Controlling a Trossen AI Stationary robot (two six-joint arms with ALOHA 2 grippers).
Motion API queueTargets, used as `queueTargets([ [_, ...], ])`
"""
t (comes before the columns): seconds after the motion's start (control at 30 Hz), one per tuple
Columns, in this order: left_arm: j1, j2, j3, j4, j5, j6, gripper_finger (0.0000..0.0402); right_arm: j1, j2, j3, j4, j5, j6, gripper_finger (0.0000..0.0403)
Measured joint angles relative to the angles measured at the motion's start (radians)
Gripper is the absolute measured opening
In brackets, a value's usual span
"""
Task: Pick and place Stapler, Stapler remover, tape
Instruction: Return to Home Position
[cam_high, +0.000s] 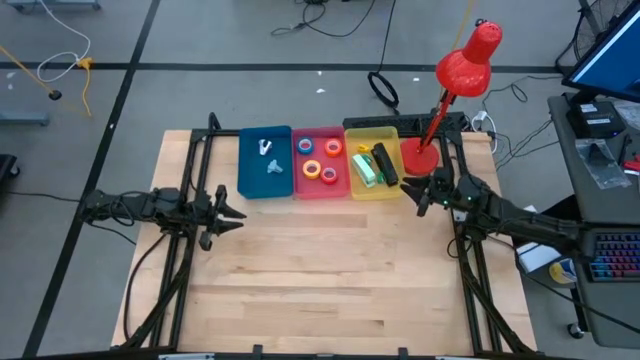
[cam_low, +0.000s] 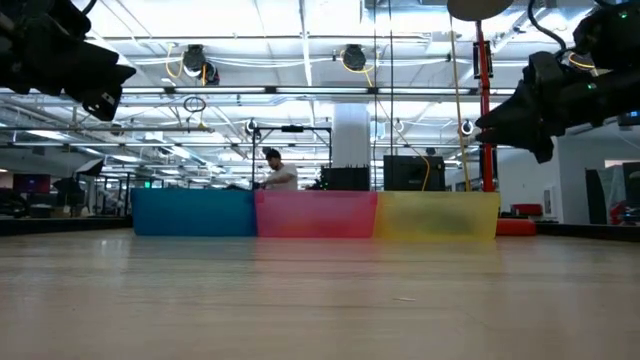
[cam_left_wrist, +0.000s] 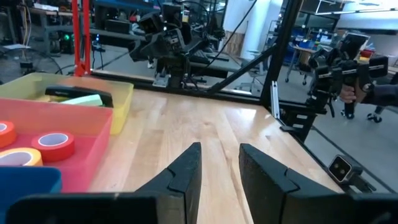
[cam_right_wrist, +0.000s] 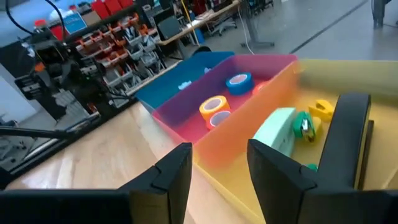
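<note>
Three bins stand side by side at the table's far edge. The blue bin holds a small pale stapler remover. In the pink bin, several tape rolls lie flat: blue, orange, red and yellow. A black stapler lies in the yellow bin beside a mint-green block. My left gripper hovers open near the blue bin's near left corner. My right gripper is open just right of the yellow bin's near corner, above the table.
A red desk lamp stands with its base right of the yellow bin, close to my right arm. Black frame rails run along both table sides. Bare wood stretches from the bins to the near edge. A person shows far behind.
</note>
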Motion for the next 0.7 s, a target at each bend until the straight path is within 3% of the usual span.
queueTargets([
  [0.33, 0.000, 0.000, 0.000, -0.007, 0.000, 0.008, 0.0108, 0.000, -0.034, -0.076, 0.004, -0.005, -0.002, 0.0145],
  [0.5, 0.000, 0.002, 0.000, -0.009, -0.003, 0.004, 0.0108, 0.000, -0.034, -0.081, -0.007, -0.071, -0.052, 0.0148],
  [0.7, 0.000, 0.002, 0.000, 0.002, -0.003, -0.039, 0.0108, 0.000, -0.033, -0.081, -0.013, -0.078, -0.078, 0.0146],
])
